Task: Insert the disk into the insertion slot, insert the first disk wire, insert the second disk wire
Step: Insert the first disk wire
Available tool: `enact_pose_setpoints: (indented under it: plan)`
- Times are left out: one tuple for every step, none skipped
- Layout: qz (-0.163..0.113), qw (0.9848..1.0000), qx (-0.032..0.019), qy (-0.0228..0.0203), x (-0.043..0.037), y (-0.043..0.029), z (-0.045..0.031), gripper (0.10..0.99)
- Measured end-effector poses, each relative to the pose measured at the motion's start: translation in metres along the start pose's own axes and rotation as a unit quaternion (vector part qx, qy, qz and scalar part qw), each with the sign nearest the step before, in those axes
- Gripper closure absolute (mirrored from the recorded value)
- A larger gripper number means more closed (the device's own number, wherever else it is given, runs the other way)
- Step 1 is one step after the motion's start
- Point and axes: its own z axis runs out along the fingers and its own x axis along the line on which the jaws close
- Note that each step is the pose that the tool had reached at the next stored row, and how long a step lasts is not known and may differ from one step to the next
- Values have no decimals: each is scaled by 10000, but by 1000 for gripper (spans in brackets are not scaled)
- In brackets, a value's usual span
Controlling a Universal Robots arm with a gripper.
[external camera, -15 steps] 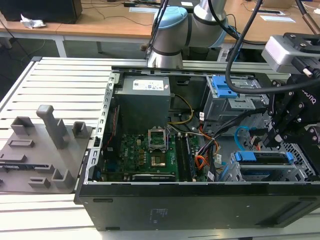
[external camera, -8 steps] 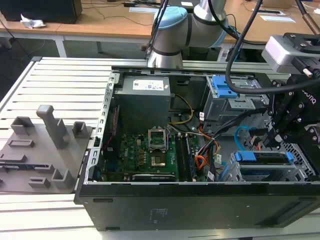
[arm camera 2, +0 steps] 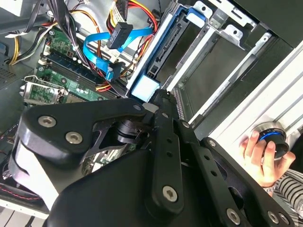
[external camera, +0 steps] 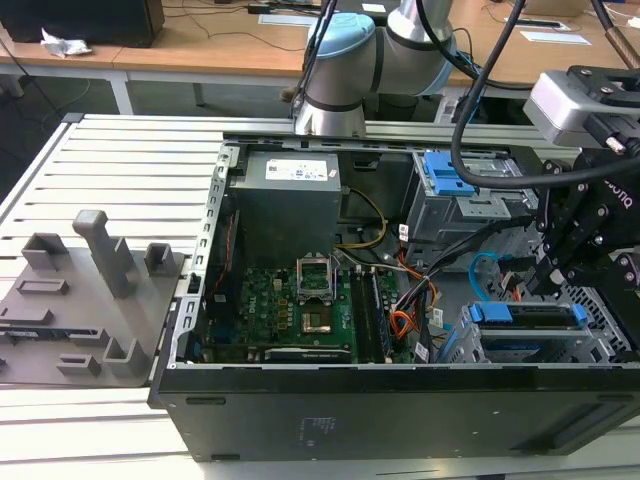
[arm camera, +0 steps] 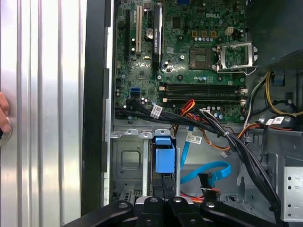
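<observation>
Standing edge-on inside the insertion slot (external camera: 603,330) at the exterior view's right, the disk (external camera: 525,316) lay just before the gripper (arm camera: 164,191), grip state indeterminable, while the second disk wire (arm camera: 210,169) looped through open room beside the cage edge.

Cannot tell contact between tool (arm camera: 163,205) and disk (arm camera: 164,160) in first wrist view; find tool body cropped at picture edge. Same view: note hand (arm camera: 3,118) cropped at frame; cannot trace second disk wire (arm camera: 210,169) under cable bundle (arm camera: 239,146). In second wrist view, lose disk end behind tool.
</observation>
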Motion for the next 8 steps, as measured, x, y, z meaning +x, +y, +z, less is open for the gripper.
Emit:
enact_pose_setpoints:
  plan:
    - [0,10000,0,0,0,0,7,980]
    - [0,10000,0,1,0,-1,17,980]
    - [0,10000,0,1,0,-1,20,980]
    - [0,10000,0,1,0,-1,23,980]
    - [0,10000,0,0,0,-2,35,980]
    - [0,10000,0,0,0,-2,47,980]
    - [0,10000,0,0,0,-2,50,980]
    - [0,10000,0,1,0,-2,53,980]
